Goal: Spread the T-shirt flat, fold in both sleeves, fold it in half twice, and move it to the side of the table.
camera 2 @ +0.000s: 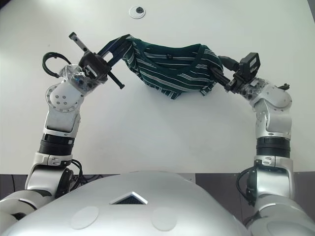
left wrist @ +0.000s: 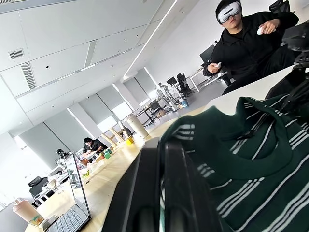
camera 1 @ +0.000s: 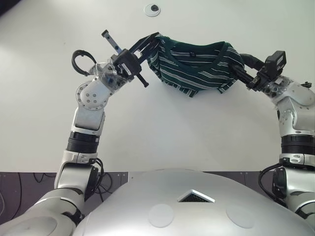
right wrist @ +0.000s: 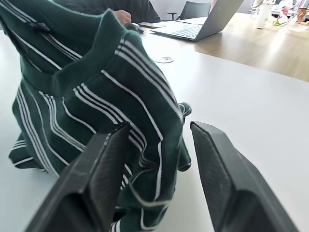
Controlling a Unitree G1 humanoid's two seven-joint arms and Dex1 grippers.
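Since the shirt hangs between two arms rather than lying down, the worry from where I stand is all about the right-hand side. Above the white table [camera 1: 197,128] the dark green striped T-shirt [camera 1: 197,66] is strung up like a hammock, collar uppermost, its middle sagging low. Whether the lowest fold touches the surface I cannot tell, and the shirt is bunched and doubled on itself, nowhere near flat. My guess is that the cloth could slide out on the right. If the arms draw apart to stretch it, or lift any higher, a loose hold there would let that shoulder drop, and the whole thing would swing from the left and land in a heap. A second risk, to my eye, is laying it down twisted, since the fabric is gathered at both ends and the sleeves are lost in the folds. The left gripper [camera 1: 153,40] has its jaws closed tight on the shirt's edge beside the collar, cloth pinched between them. The right gripper [right wrist: 159,126] is another matter — its jaws stand plainly parted, with the striped fabric lying in the gap and draped against one finger [right wrist: 91,179], not clearly clamped. Beyond the shirt, a small round fitting [camera 1: 152,10] sits in the tabletop, well apart from everything.
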